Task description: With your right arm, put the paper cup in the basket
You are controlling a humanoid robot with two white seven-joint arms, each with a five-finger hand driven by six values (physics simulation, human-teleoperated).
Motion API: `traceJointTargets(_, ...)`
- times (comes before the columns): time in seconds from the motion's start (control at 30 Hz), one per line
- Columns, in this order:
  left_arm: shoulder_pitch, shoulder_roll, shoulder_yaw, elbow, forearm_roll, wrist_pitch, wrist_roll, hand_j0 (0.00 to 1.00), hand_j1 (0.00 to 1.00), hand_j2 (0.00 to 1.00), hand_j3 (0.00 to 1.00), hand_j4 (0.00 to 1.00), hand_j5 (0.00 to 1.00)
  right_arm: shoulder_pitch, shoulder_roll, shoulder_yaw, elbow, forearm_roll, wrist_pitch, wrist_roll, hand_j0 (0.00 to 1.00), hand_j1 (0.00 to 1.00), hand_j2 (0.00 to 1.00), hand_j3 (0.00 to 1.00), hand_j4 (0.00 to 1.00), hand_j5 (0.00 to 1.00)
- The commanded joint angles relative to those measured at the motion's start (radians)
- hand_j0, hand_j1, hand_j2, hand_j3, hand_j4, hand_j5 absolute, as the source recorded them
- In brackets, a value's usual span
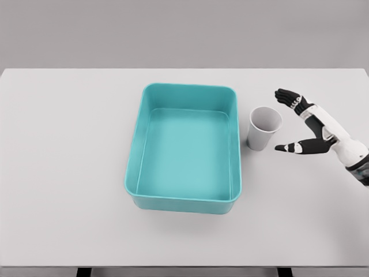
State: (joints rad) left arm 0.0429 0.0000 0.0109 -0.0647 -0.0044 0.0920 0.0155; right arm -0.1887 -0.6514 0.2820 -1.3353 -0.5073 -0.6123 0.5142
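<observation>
A white paper cup (264, 128) stands upright on the table just right of the teal basket (134, 173). My right hand (283, 122) comes in from the right edge and hovers beside the cup, a short gap to its right. Its fingers (288, 97) are spread above and the thumb points left below, with nothing held. The basket is a rectangular tub with nothing inside it. The left arm does not show.
The white table (63, 150) spreads wide to the left of the basket, and its front edge runs along the bottom of the view. A grey wall stands behind the far edge.
</observation>
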Motion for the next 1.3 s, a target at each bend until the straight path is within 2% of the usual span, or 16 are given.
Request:
traceJointTargets(0.0, 0.0, 0.0, 0.0, 0.0, 0.0, 0.0, 0.0, 1.0, 1.0, 1.0, 1.0, 1.0, 1.0, 0.0, 0.003, 0.006, 0.004, -0.003, 0.001, 0.0, 1.0, 1.0, 1.0, 1.0, 1.0, 1.0)
traceJointTargets(0.27, -0.002, 0.0, 0.0, 0.0, 0.0, 0.0, 0.0, 1.0, 1.0, 1.0, 1.0, 1.0, 1.0, -0.012, 0.047, 0.032, 0.048, -0.002, 0.001, 0.0, 1.0, 1.0, 1.0, 1.0, 1.0, 1.0)
traceJointTargets(0.47, 0.0, 0.0, 0.0, 0.0, 0.0, 0.0, 0.0, 1.0, 1.0, 1.0, 1.0, 1.0, 1.0, -0.072, 0.082, 0.08, 0.114, 0.0, 0.001, 0.0, 1.0, 1.0, 1.0, 1.0, 1.0, 1.0)
traceJointTargets(1.27, 0.0, 0.0, 0.0, 0.0, 0.0, 0.0, 0.0, 1.0, 1.0, 1.0, 1.0, 1.0, 1.0, -0.074, 0.093, 0.094, 0.117, 0.001, 0.001, 0.0, 1.0, 1.0, 1.0, 1.0, 1.0, 1.0)
